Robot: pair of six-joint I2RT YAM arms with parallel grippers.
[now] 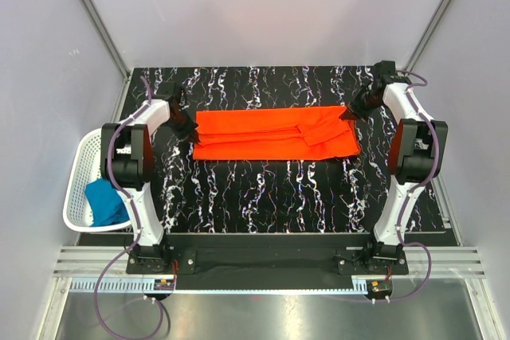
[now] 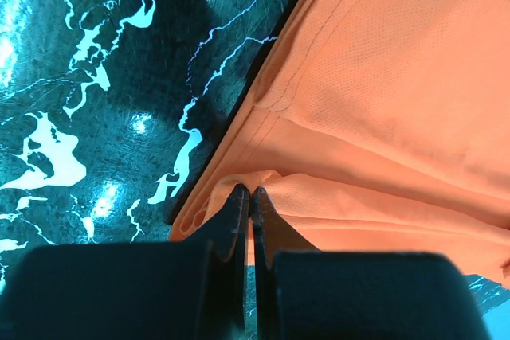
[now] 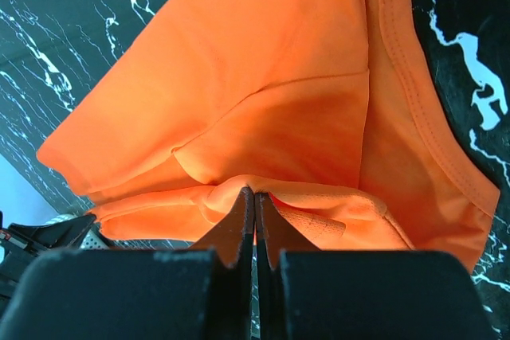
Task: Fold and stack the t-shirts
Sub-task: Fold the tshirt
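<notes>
Shirt 1 of 2 looks part-folded: the orange-red t-shirt (image 1: 271, 133) lies as a long band on the tabletop (image 1: 263, 197) between the left end effector (image 2: 249, 190) and right end effector (image 3: 255, 193), each pinching an end, while the teal t-shirt (image 1: 106, 203) sits bunched in the basket (image 1: 80, 166) outside the left one

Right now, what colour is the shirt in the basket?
Teal blue; the shirt shows best in the top external view.

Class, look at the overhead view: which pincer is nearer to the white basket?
Left. The left pincer grips the orange shirt at the end nearer the basket; the right pincer grips the opposite end, across the table.
</notes>
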